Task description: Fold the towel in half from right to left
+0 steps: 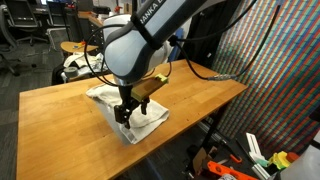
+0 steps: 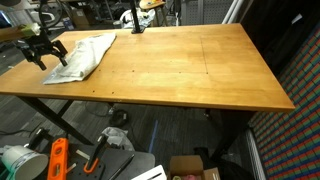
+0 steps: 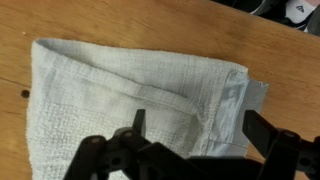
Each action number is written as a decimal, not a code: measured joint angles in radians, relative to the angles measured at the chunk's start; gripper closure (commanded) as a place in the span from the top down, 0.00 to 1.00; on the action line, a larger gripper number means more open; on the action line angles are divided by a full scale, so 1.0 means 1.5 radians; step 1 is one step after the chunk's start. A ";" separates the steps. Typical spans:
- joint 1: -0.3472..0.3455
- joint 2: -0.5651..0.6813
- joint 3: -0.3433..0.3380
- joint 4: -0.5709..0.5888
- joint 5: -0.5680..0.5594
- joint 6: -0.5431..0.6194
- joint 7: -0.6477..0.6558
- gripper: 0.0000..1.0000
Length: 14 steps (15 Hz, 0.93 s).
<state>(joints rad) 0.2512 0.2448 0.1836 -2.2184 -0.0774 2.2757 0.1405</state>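
The gripper (image 3: 194, 118) is open wide and holds nothing. In the wrist view the white towel (image 3: 120, 80) lies on the wooden table (image 3: 150, 20), under the gripper and spreading toward 12 o'clock.

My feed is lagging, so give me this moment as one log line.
gripper: open, nothing held | position: over towel | towel: on wooden table, one layer doubled over | contact: cannot tell

The arm (image 1: 150, 40) reaches down near a table (image 2: 200, 70) corner, gripper (image 3: 195, 122) pointing down, 2 fingers (image 3: 138, 128) spread wide.
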 measured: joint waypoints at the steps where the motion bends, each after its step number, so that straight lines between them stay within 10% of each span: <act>1: 0.000 0.006 -0.001 -0.001 0.000 0.015 0.000 1.00; 2: -0.001 0.013 -0.001 -0.001 0.000 0.029 0.000 0.75; 14: -0.005 0.033 -0.008 -0.004 0.000 0.061 -0.004 0.00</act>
<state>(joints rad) 0.2439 0.2947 0.1712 -2.2244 -0.0767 2.3668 0.1344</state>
